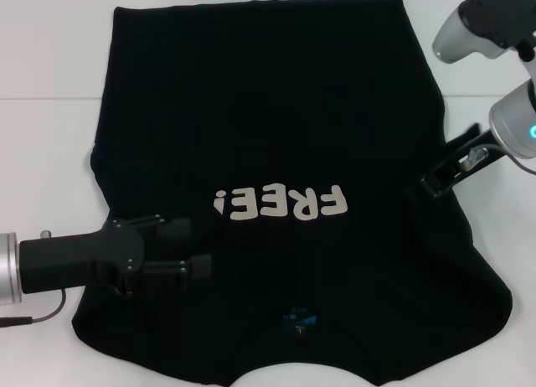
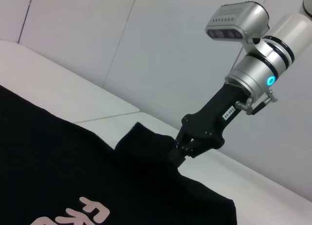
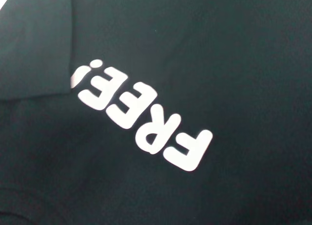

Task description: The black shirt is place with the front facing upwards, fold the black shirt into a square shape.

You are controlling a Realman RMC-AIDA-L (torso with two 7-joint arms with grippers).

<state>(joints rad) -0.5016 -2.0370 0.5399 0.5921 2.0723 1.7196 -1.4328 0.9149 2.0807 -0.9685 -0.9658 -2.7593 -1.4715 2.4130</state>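
Right gripper (image 2: 179, 149) apparently clamped on the black shirt (image 1: 276, 110); left gripper (image 1: 191, 246), fingers apart, over its body.

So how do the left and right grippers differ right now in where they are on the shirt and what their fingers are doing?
The left gripper lies over the black shirt beside the "FREE!" lettering, fingers open with nothing between them; the right gripper is at the shirt's right edge, shut on a fold of cloth. The left reaches in low and level from the side; the right angles down from above, and the cloth it pinches stands up off the white table. Both are black.
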